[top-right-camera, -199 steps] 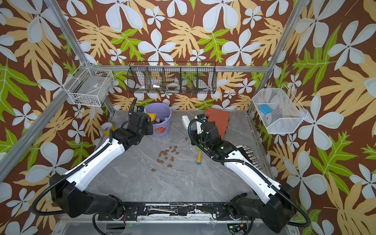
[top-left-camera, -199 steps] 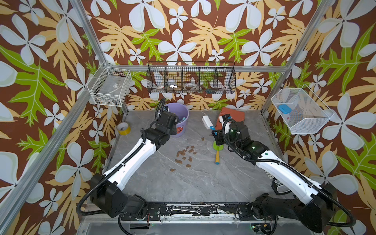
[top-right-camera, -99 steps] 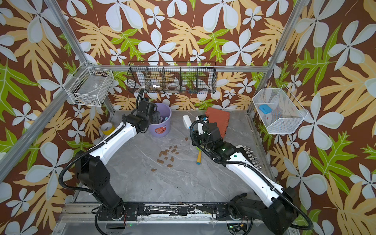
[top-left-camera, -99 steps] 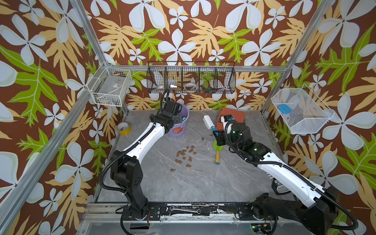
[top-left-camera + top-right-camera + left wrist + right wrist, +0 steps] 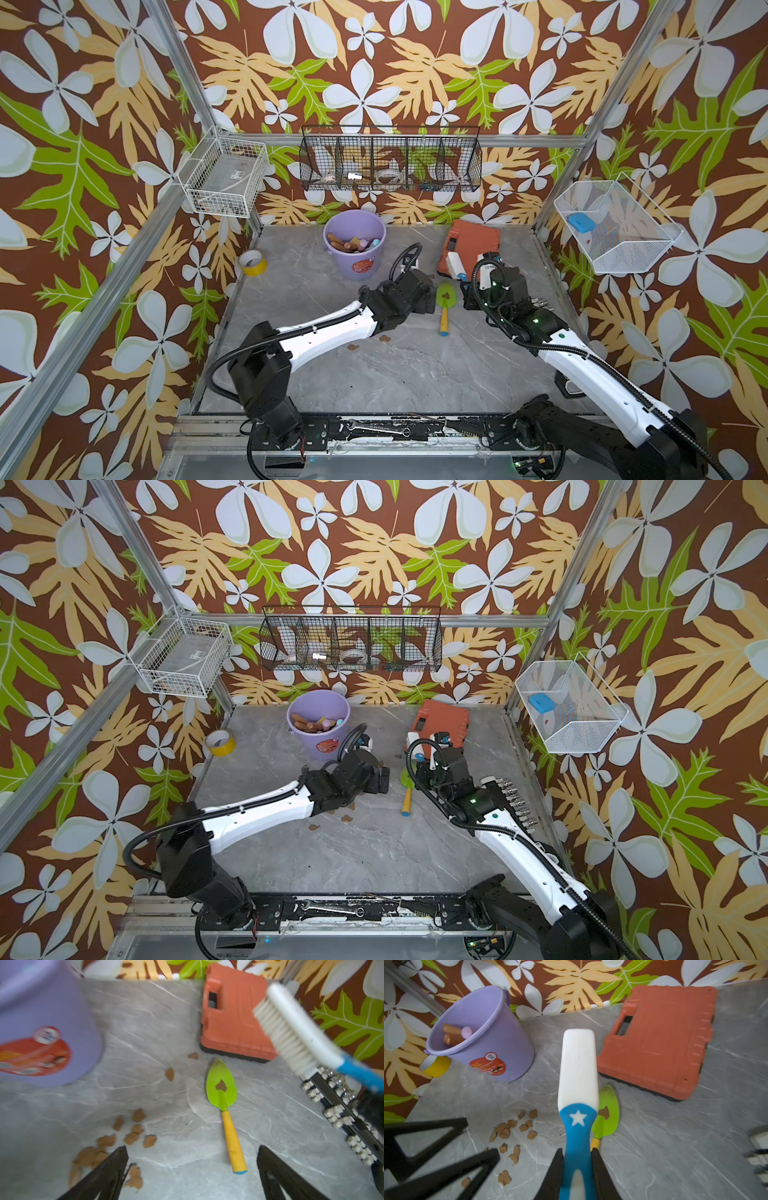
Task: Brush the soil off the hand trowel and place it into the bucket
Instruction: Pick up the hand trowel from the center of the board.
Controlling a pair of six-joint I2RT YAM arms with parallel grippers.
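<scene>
Hand trowel (image 5: 444,299), green pointed blade on a yellow handle, lies flat on the grey marbled surface (image 5: 395,374), tip to twelve o'clock, and one brown soil clump (image 5: 221,1086) sits mid-blade! Right hand (image 5: 577,1151), at three o'clock of it, pinches the white-and-blue bristle brush (image 5: 578,1068), held clear of the blade. Left hand (image 5: 192,1153) hovers spread wide and empty at nine o'clock. My call: lay the bristles flat on the blade and flick toward the loose clumps (image 5: 385,337) at seven o'clock, with the left pinning the handle. Half a second back that left arm reached over the round lilac plastic bucket (image 5: 354,245) at ten o'clock, and a second back its hand was pinched nearly shut. Right arm's shifted right and lower.
</scene>
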